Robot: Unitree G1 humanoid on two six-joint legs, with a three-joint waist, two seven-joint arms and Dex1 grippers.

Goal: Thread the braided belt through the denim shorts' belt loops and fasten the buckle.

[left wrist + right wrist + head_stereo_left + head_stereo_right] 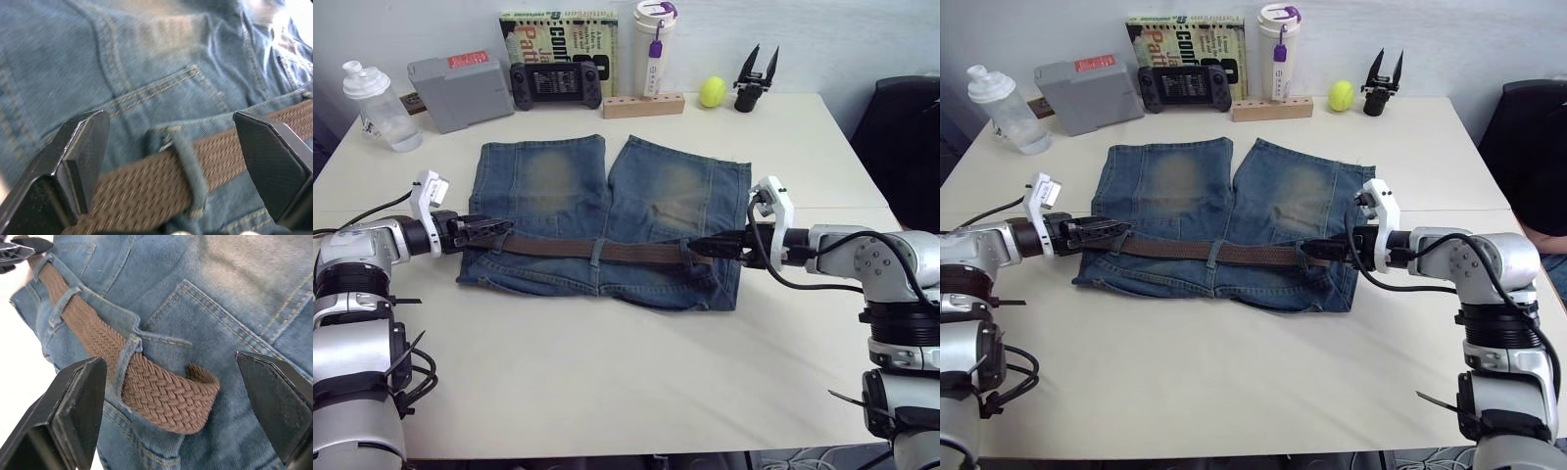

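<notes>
The faded blue denim shorts (607,201) lie flat on the table, waistband toward me. The braided belt (597,251) runs along the waistband under several belt loops (595,253). My left gripper (491,228) is open at the waistband's left end, its fingers (83,161) on either side of the belt (142,186) where it passes under a loop (188,169). My right gripper (705,243) is open at the right end. There the belt (161,394) comes out of a loop (124,363) and its end folds under itself. The buckle is hidden.
Along the table's far edge stand a clear bottle (380,103), a grey box (460,90), a game controller (556,85), a book (558,34), a white tumbler (654,49), a wooden block (643,105), a tennis ball (712,91) and a spare black gripper (756,78). A black chair (906,137) is at the right.
</notes>
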